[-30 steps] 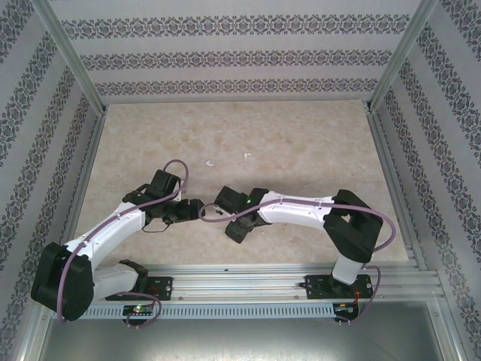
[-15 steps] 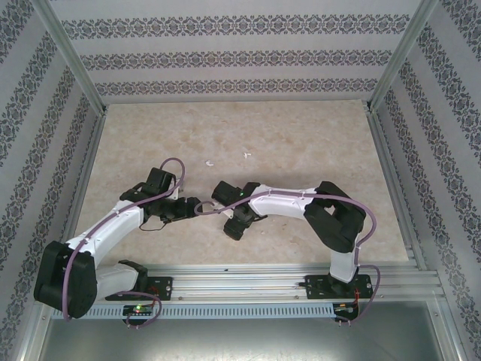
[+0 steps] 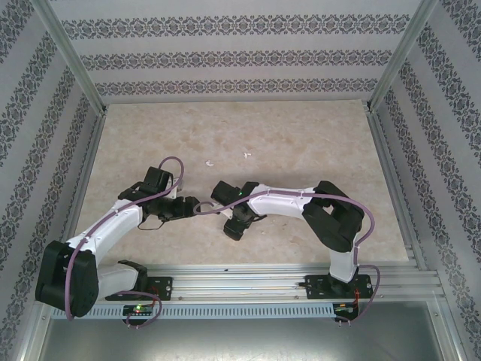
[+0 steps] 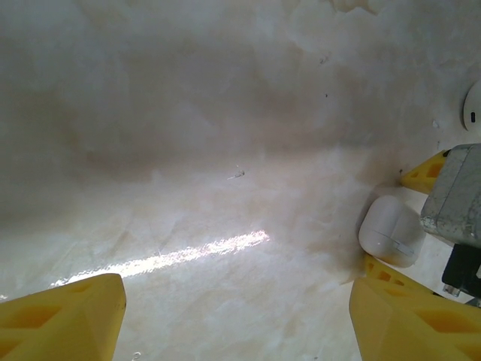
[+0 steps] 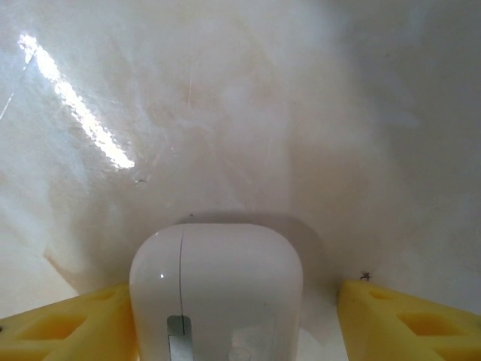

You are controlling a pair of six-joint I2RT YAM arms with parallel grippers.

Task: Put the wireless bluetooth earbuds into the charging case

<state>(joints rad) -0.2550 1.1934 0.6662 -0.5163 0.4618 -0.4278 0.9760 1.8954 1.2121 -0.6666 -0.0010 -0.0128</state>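
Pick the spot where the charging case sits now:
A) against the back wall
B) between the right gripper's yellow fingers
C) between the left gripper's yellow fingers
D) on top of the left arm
B: the right wrist view shows the charging case between the yellow fingers of the right gripper, with a gap left on one side.

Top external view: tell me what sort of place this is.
Probably a robot test cell, not a home. Patterned wall panels held in aluminium posts box in a marble-look tabletop. The left arm and right arm are bolted to a metal rail.
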